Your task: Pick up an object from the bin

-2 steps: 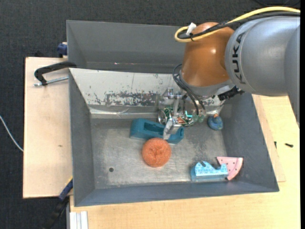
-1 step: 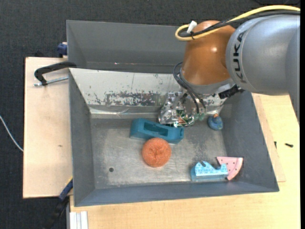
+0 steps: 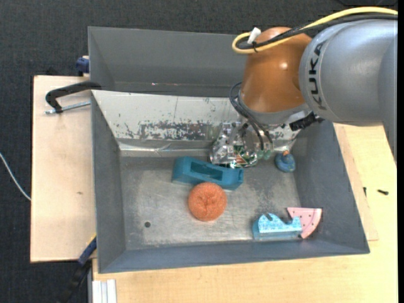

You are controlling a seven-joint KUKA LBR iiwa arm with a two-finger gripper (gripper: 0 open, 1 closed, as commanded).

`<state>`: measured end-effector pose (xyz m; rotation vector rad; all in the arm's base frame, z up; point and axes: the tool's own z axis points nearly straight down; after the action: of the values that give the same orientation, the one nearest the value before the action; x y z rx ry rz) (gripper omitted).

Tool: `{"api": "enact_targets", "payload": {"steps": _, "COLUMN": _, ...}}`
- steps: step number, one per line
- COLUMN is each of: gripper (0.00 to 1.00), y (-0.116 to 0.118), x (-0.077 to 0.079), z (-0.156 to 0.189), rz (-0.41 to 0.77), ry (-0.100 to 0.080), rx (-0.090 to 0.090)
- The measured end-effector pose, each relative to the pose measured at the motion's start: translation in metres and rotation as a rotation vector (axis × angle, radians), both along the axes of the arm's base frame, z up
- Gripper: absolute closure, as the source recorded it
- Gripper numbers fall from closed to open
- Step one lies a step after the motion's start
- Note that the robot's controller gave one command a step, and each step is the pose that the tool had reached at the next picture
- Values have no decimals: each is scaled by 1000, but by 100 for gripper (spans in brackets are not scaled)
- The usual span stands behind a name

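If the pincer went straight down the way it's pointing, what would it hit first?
Most likely the right end of the teal block lying just below the pincer; depth is unclear, so it could miss and reach the bin floor.

The left half of the bin (image 3: 140, 197) floor is open. Teal block (image 3: 203, 172) and orange ball (image 3: 207, 201) obstruct the centre. Light-blue piece (image 3: 275, 226) and pink wedge (image 3: 307, 220) occupy the near right corner.

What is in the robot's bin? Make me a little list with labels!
bin: grey metal bin
middle: teal plastic block
in front of it: round fuzzy orange ball
back right: small blue lumpy piece
front right: light blue toothed piece touching a pink wedge
gripper: above the teal plastic block's right end, near the back wall
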<state>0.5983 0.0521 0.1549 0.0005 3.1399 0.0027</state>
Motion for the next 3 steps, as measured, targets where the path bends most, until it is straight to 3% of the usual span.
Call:
{"api": "enact_targets", "payload": {"steps": 1, "gripper": 100, "y": -13, "x": -1, "z": -25, "rz": 181, "ry": -4, "rx": 0}}
{"api": "enact_targets", "payload": {"steps": 2, "gripper": 100, "y": -9, "x": -26, "z": 13, "rz": 248, "ry": 4, "rx": 0}}
{"api": "enact_targets", "payload": {"steps": 3, "gripper": 100, "y": -57, "x": -37, "z": 68, "rz": 305, "ry": -3, "rx": 0}}
